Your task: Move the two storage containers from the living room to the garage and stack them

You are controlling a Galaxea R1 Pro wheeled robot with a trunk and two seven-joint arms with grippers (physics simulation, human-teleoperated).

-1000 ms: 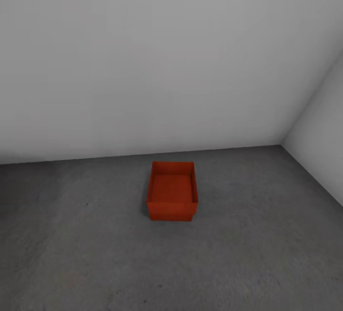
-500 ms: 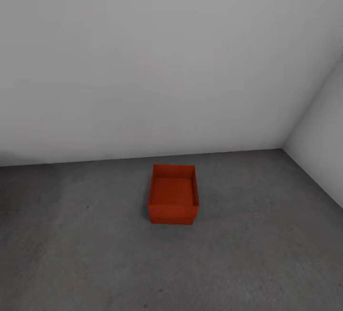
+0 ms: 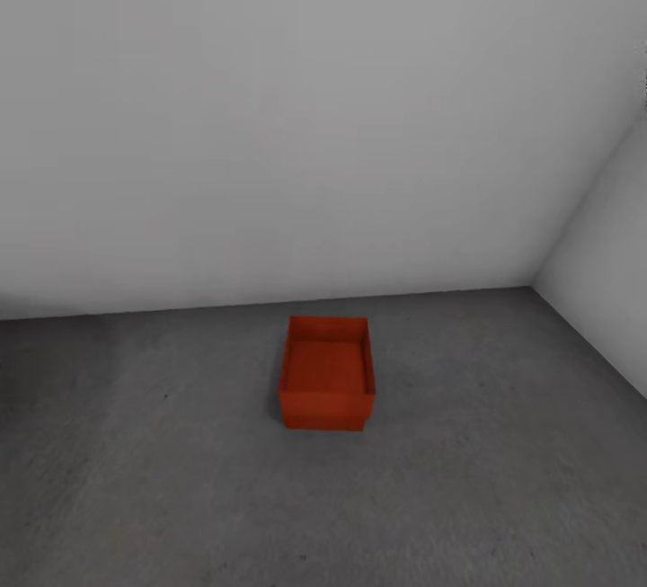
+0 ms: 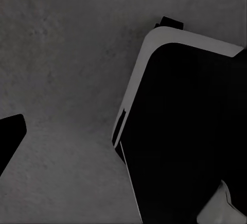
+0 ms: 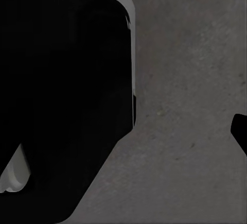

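- Containers (image 3: pixel 325 374): two red-orange open bins, one stacked on the other, upright on grey concrete floor (image 3: pixel 162 497), near back wall (image 3: pixel 270 120), well apart from side wall (image 3: pixel 602 281). Top one empty inside, nothing stacked on it.
- Second container: under the top one; stacking already done.
- Left and right pincers: cannot tell whether released or clenched; a dark sliver at the edge of each wrist view, possibly a fingertip, over bare floor. Nothing seen held.
- Base (image 4: pixel 185 131): dark rounded body with pale rim, in both wrist views.
- Step in hand, judged: none left to fetch; both bins stacked.
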